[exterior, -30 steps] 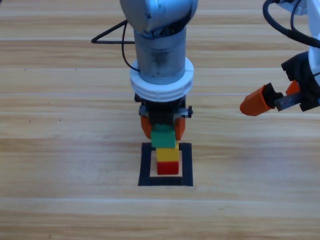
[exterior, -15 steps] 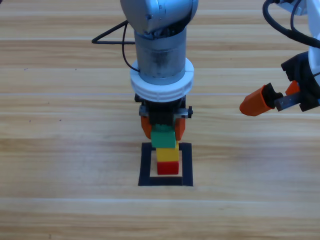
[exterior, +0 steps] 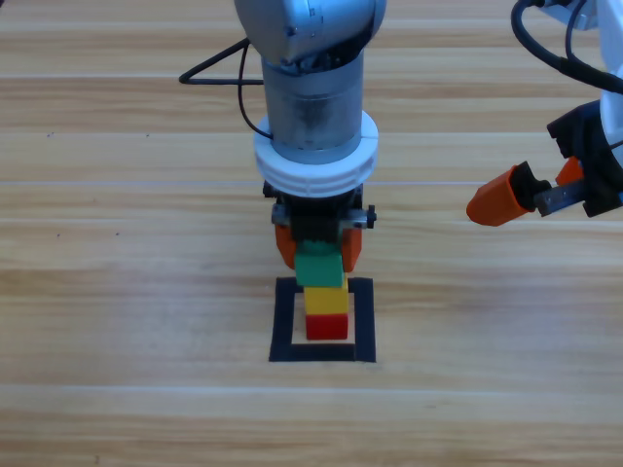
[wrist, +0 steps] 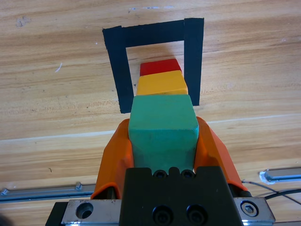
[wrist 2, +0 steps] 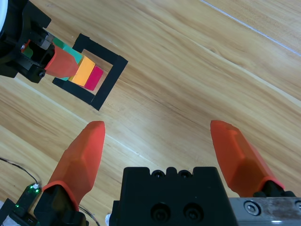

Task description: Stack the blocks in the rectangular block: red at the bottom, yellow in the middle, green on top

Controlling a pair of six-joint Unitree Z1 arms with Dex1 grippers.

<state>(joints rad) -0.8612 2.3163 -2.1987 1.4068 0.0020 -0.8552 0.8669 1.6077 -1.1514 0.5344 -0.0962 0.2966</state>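
Left gripper (exterior: 317, 249): sitting at centre frame in the high view, hanging below the grey arm that is descending from the top edge. Its two orange jaws are pressing against the left and right faces of the green cube (exterior: 319, 266), gripping it; the left wrist view is showing the same clamp, the green cube (wrist: 162, 128) filling the gap between the jaws.

Green cube: resting on top of the stack, just below centre of the high view.

Yellow cube (exterior: 326, 301): lying directly beneath the green one and touching it; in the left wrist view the yellow cube (wrist: 162, 84) is showing just beyond the green top face.

Red cube (exterior: 327, 326): sitting at the bottom of the stack on the surface, under the yellow; in the left wrist view the red cube (wrist: 160, 67) is peeking out past the yellow.

Black tape square (exterior: 286, 321): lying flat on the wooden surface (exterior: 127, 321), lower centre of the frame, enclosing the base of the stack. In the left wrist view the tape square (wrist: 117, 70) is occupying the upper middle.

Right gripper (exterior: 531, 195): hovering at the right edge of the high view, well apart from the stack. Its jaws are standing wide open and holding nothing, as the right wrist view is showing, with the right gripper (wrist 2: 160, 136) pointing over bare wood and the stack appearing at upper left.
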